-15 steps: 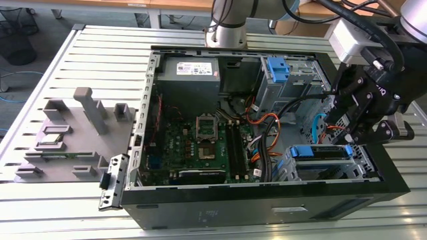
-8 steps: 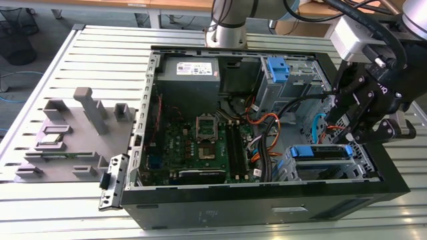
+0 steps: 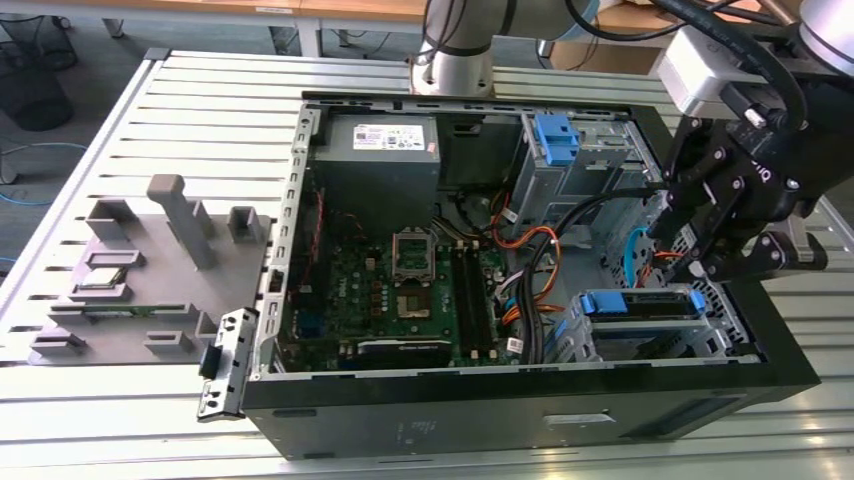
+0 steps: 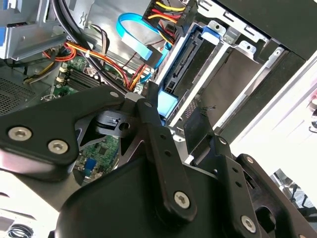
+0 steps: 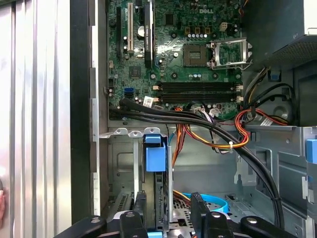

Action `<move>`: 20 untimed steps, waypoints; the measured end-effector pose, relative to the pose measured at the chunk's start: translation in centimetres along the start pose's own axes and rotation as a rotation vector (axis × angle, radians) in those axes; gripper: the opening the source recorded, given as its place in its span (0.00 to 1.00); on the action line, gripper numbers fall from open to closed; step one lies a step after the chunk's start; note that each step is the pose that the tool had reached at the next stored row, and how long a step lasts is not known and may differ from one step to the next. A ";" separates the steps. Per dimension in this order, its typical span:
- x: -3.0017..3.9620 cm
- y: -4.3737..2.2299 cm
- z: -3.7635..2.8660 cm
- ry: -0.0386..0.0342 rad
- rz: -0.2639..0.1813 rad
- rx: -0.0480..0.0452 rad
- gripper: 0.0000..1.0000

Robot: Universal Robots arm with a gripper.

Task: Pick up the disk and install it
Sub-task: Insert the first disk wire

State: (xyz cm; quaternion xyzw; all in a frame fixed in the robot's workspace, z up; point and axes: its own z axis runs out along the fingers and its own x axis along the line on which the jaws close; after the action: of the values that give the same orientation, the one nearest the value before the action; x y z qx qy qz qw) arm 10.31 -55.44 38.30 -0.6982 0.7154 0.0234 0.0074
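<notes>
Your claw [image 5: 168,199] hangs over the open computer case [image 3: 534,395], at the corner holding the drive cage [image 5: 124,133]. Its fingers [image 5: 140,203] are apart, clear of the disk [image 5: 154,158] with nothing between them. The disk sits in the cage's slot, its blue carrier end facing the claw. The case lies on the slatted table [image 3: 200,110].
</notes>
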 end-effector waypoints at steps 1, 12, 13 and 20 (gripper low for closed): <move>-0.04 0.00 0.01 0.0000 0.000 0.0000 0.48; -0.38 0.01 0.13 0.0000 0.000 0.0000 0.48; -0.40 0.00 0.17 -0.0001 0.000 0.0000 0.48; -0.48 -0.23 0.84 0.0000 0.000 0.0000 0.48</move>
State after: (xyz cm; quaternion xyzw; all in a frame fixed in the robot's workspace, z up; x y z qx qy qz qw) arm 10.53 -54.93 37.48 -0.6982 0.7154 0.0235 0.0074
